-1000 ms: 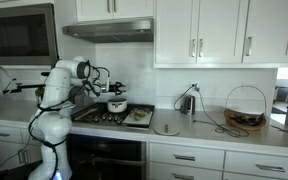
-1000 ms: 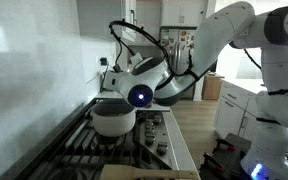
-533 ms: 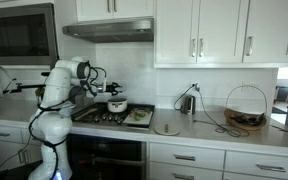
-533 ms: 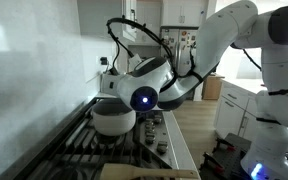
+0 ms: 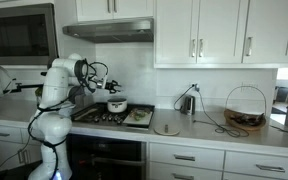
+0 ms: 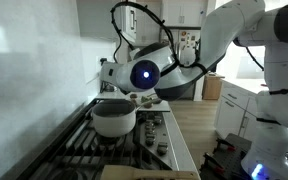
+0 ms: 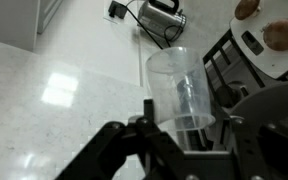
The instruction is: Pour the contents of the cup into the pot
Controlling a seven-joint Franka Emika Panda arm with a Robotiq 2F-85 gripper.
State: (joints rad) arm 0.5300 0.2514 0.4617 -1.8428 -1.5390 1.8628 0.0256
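A small round cream-white pot (image 6: 113, 117) with a darker rim stands on the stove; it also shows in an exterior view (image 5: 116, 104). My gripper (image 7: 184, 125) is shut on a clear plastic cup (image 7: 180, 88), which lies tilted on its side in the wrist view. In an exterior view the gripper (image 6: 134, 95) hangs above the pot's middle. In an exterior view the gripper (image 5: 110, 88) is above the pot. The cup is not clear in the exterior views. What is in the cup cannot be seen.
The stove (image 6: 134, 145) has black grates. A flat tray with food (image 5: 137, 114) lies on the stove's right side. A kettle (image 5: 187, 102), a round lid (image 5: 167, 127) and a wire basket (image 5: 245, 108) stand on the counter. A kettle (image 7: 161, 15) and white plate (image 7: 274, 45) show in the wrist view.
The wrist has moved sideways and turned above the pot, and the arm's cables have swung. The pot has not moved.
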